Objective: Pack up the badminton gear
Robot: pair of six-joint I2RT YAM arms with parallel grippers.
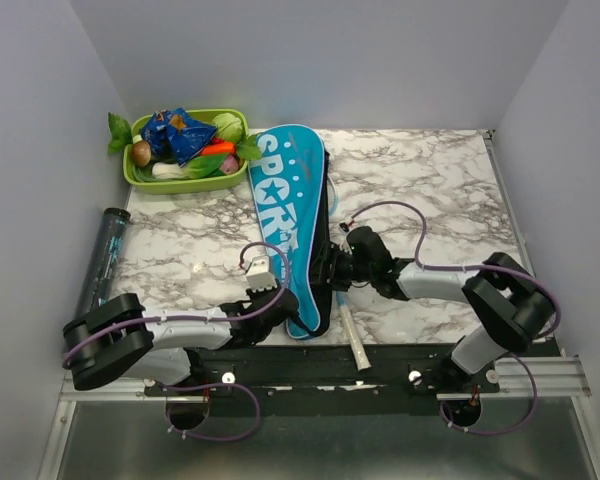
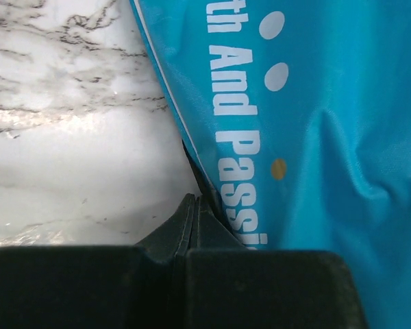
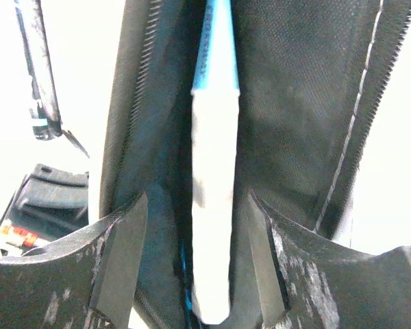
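**Cover pinned while the racket goes in**

The left gripper point(image 2: 192, 229) has its fingers pressed together on the near left edge of the blue cover point(image 1: 285, 200), probably so the cover does not slide. The right gripper point(image 3: 190, 260) is spread wide around a racket handle point(image 3: 212, 205) that lies on the cover's black lining, and neither finger touches it. Only the right wrist view and the top view show this handle. The top view shows the dark tube point(image 1: 105, 255) by the left wall.

Top: overhead, wide; wrists: close on cover point(image 1: 285, 215).
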